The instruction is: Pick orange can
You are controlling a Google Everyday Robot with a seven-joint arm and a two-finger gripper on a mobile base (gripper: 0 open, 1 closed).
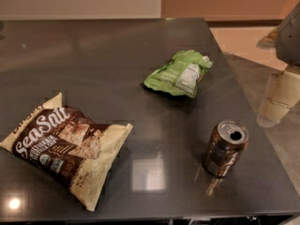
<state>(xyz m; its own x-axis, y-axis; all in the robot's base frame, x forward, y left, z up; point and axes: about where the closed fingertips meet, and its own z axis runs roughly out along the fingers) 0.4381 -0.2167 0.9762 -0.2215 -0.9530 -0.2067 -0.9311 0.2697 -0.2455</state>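
Note:
The orange can (pixel 225 148) stands upright near the right front of the dark table (pixel 93 60). It has coppery orange-brown sides with pale print and a silver top with an open tab hole. My gripper (pixel 277 100) hangs at the right edge of the view, pale cream under a grey arm part. It is beyond the table's right edge, to the right of the can and a little farther back, and not touching it.
A green snack bag (pixel 179 74) lies behind the can near the table's middle right. A brown-and-cream "Sea Salt" chip bag (pixel 65 146) lies at the front left. The table's right edge runs diagonally just right of the can, with floor beyond.

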